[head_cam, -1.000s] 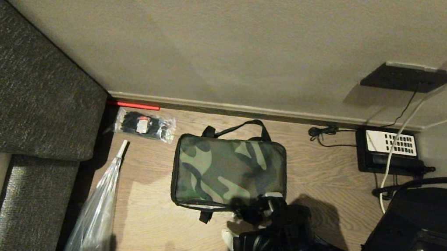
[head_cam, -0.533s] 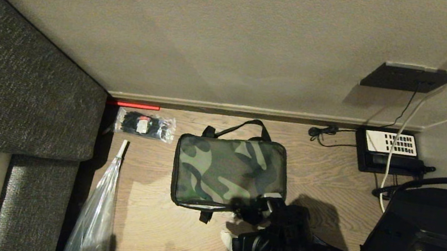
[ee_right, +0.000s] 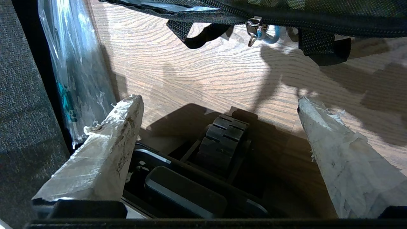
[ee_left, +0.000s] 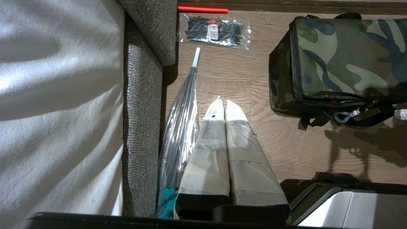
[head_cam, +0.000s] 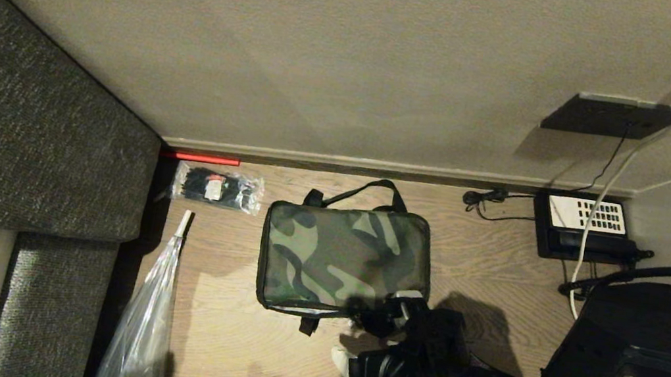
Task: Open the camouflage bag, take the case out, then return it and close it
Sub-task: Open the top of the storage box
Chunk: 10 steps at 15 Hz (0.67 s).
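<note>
The camouflage bag (head_cam: 345, 260) lies flat on the wood floor near the wall, its strap handles at the far and near sides. Its lid looks up, and the metal zipper pull (ee_right: 253, 27) with a blue loop hangs at the near edge. My right gripper (head_cam: 375, 326) hovers low at the bag's near right corner. It is open, its taped fingers (ee_right: 124, 127) spread wide with only floor between them, a short way from the pull. My left gripper (ee_left: 224, 105) hangs parked over the floor left of the bag (ee_left: 343, 60), shut and empty. The case is out of view.
A grey sofa (head_cam: 17, 134) walls off the left, with a clear wrapped umbrella (head_cam: 146, 320) lying along it. A packet of black ties (head_cam: 217, 188) lies left of the bag. A black telephone (head_cam: 585, 229) and cables (head_cam: 486, 201) sit by the wall on the right. My right arm fills the near right.
</note>
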Tool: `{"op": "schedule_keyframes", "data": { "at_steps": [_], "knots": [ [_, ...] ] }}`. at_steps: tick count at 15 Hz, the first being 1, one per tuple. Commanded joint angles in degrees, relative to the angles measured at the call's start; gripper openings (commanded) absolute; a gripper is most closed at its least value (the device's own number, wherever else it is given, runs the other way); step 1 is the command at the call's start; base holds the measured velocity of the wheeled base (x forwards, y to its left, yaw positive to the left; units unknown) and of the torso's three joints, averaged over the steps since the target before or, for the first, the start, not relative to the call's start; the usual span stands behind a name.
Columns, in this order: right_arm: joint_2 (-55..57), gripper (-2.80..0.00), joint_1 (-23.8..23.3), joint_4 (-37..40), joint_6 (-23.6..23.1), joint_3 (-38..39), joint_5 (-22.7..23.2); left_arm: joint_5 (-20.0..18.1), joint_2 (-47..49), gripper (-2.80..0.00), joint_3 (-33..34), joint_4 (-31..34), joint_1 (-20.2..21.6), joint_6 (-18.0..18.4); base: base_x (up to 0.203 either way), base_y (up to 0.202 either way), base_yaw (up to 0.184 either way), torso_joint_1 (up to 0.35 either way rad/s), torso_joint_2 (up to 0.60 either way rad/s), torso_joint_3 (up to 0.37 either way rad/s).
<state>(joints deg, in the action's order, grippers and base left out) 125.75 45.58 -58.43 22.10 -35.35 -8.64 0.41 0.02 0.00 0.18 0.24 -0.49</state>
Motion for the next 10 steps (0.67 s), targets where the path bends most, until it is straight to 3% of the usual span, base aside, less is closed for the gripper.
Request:
{"op": "schedule_keyframes", "data": {
  "at_steps": [1, 4, 10],
  "knots": [
    [0.03, 0.0, 0.03, -0.37, 0.05, 0.02, -0.06, 0.02, -0.11, -2.8, 0.18, -0.01, 0.02, -0.15, 0.0, 0.0, 0.0, 0.0, 0.0, 0.0],
    [0.03, 0.0, 0.03, -0.37, -0.04, 0.02, -0.15, 0.02, -0.11, -2.8, 0.18, -0.01, 0.02, -0.3, 0.0, 0.0, 0.0, 0.001, 0.0, -0.055],
    [0.11, 0.0, 0.03, -0.46, -0.74, -0.16, -0.15, 0.02, -0.11, -2.8, 0.18, -0.01, 0.02, -0.39, 0.0, 0.0, 0.0, 0.004, 0.0, -0.188]
  ]
}}
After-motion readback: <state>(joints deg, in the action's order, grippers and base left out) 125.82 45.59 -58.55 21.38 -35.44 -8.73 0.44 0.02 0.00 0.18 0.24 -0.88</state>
